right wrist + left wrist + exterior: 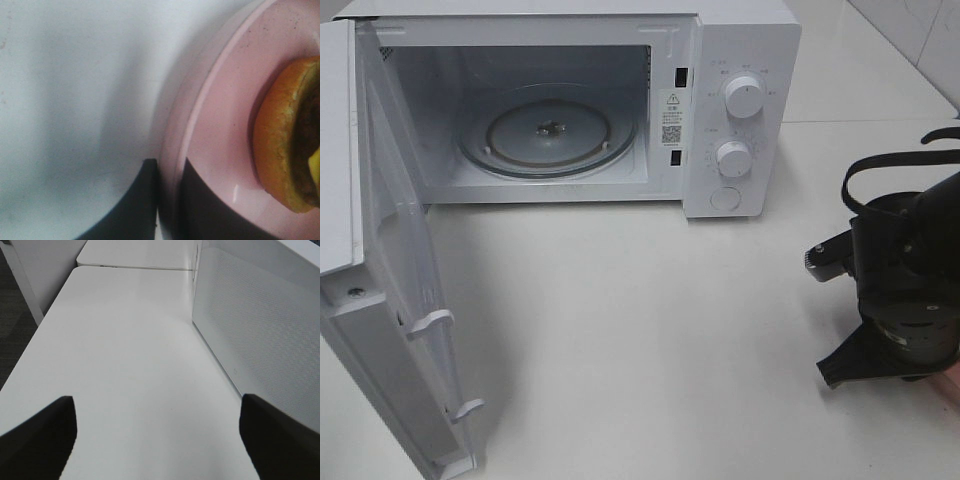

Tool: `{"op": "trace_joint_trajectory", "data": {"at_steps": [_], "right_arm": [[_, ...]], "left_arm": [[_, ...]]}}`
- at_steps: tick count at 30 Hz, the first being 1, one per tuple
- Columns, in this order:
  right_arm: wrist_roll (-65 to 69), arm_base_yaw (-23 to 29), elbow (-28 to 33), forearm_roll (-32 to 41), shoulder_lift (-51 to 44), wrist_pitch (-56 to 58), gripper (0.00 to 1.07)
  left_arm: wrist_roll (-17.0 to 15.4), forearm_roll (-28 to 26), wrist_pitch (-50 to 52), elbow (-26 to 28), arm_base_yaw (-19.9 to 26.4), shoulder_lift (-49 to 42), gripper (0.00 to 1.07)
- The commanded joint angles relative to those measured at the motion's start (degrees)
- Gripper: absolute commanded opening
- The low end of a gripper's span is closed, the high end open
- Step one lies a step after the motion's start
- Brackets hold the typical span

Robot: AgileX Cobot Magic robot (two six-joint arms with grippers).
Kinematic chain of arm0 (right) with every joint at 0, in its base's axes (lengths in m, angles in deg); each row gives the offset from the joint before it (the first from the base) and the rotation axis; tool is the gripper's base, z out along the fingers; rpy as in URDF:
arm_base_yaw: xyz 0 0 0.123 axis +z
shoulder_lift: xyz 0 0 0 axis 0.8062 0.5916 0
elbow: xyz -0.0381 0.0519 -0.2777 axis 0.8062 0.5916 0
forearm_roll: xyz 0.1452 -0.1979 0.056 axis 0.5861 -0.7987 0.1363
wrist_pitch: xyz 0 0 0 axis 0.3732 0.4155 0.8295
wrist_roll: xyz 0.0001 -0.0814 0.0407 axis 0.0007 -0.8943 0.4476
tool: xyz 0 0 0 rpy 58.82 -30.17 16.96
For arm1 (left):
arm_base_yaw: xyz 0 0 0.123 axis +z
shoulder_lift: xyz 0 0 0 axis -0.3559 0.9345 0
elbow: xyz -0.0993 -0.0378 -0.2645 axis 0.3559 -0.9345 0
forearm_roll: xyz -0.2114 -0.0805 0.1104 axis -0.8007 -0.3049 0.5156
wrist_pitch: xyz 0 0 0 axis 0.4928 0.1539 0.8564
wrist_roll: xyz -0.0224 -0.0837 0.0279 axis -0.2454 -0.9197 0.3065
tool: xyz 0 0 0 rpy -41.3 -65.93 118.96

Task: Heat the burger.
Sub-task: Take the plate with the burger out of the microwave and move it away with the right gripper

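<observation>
The burger [287, 135] lies on a round pink plate [225, 125]; only its golden-brown bun edge, dark patty and a bit of yellow cheese show in the right wrist view. My right gripper [170, 167] is shut on the plate's rim, one dark finger [140, 200] outside the rim and the other [205, 210] on the plate's inner face. In the exterior high view the right arm [905, 290] covers the burger, and a sliver of the plate [950, 388] shows at the right edge. My left gripper [157, 400] is open over bare table, holding nothing.
A white microwave [740, 100] stands at the back with its door [390, 300] swung wide open to the left and a glass turntable [548, 135] inside. The left gripper hovers beside the microwave's perforated open door [260, 325]. White table [640, 340] lies in front.
</observation>
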State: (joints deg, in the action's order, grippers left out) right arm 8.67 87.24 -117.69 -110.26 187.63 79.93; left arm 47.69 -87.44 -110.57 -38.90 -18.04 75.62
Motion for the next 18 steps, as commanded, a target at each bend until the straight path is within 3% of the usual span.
{"op": "trace_joint_trajectory", "data": {"at_steps": [1,7,10,11,12,14,15,16,18], "right_arm": [[1.89,-0.34,-0.23,-2.86,2.69,2.52,0.04],[3.5,-0.34,-0.23,-2.86,4.64,2.64,0.08],[2.92,-0.34,-0.23,-2.35,4.47,2.75,0.16],[1.6,-0.34,-0.23,-1.43,4.18,3.04,0.23],[1.6,-0.34,-0.23,-1.43,4.18,3.04,0.23],[-0.8,-0.23,-0.23,0.29,2.81,3.44,0.37],[-0.8,-0.23,-0.23,0.29,2.81,3.44,0.37],[-2.41,-0.17,-0.23,1.49,1.26,3.84,0.46],[-3.32,-0.17,-0.23,1.89,0.06,4.13,0.49]], "left_arm": [[0.0,-0.23,0.57,-0.23,0.29,-1.15,0.84],[0.0,-0.23,0.57,-0.23,0.29,-1.15,0.84],[0.0,-0.23,0.57,-0.23,0.29,-1.15,0.84],[0.0,-0.23,0.57,-0.23,0.29,-1.15,0.84],[0.0,-0.23,0.57,-0.23,0.29,-1.15,0.84],[0.0,-0.23,0.57,-0.23,0.29,-1.15,0.84],[0.0,-0.23,0.57,-0.23,0.29,-1.15,0.84],[0.0,-0.23,0.57,-0.23,0.29,-1.15,0.84],[0.0,-0.23,0.57,-0.23,0.29,-1.15,0.84]]}}
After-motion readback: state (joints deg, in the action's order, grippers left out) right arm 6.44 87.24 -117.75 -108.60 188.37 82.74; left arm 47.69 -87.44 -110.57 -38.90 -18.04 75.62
